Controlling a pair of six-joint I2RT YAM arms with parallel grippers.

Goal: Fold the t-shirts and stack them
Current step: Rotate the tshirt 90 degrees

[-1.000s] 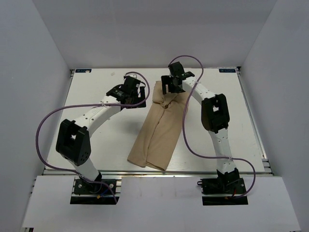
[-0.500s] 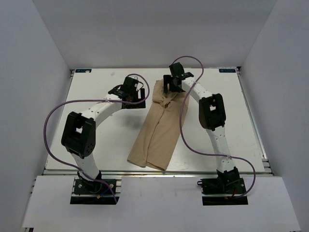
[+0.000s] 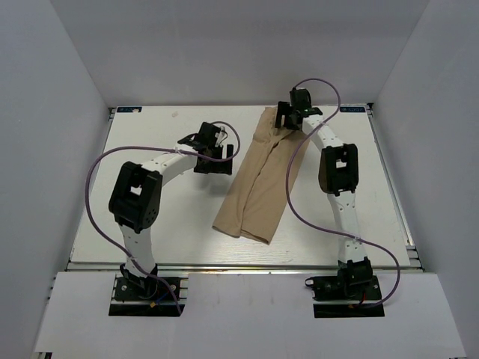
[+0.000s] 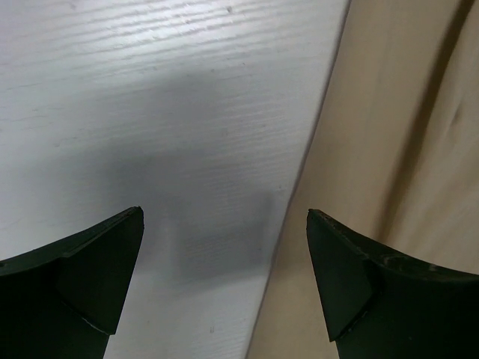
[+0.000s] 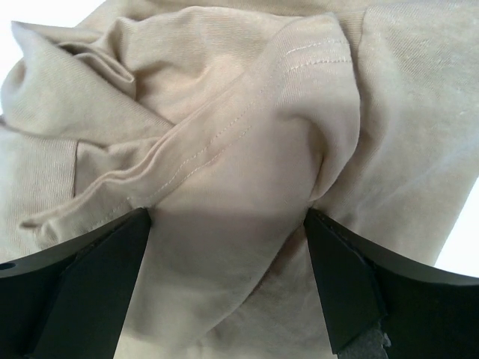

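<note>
The tan t-shirt lies as a long folded strip on the white table, running from the far middle down toward the near centre. My right gripper is at the strip's far end. Its jaws stand open and wide, tips down on the cloth, with a bunched seam fold bulging between them. My left gripper hovers open just left of the t-shirt; in the left wrist view the t-shirt edge runs under its right finger, and bare table lies between the tips.
White walls close in the table on the left, right and far sides. Purple cables loop beside both arms. Metal rails edge the table. A raised white shelf runs along the near edge by the arm bases.
The right gripper has moved toward the far right, and the t-shirt has slid that way with it, straightening out. The left arm has drawn in and its gripper has shifted slightly right, toward the shirt.
</note>
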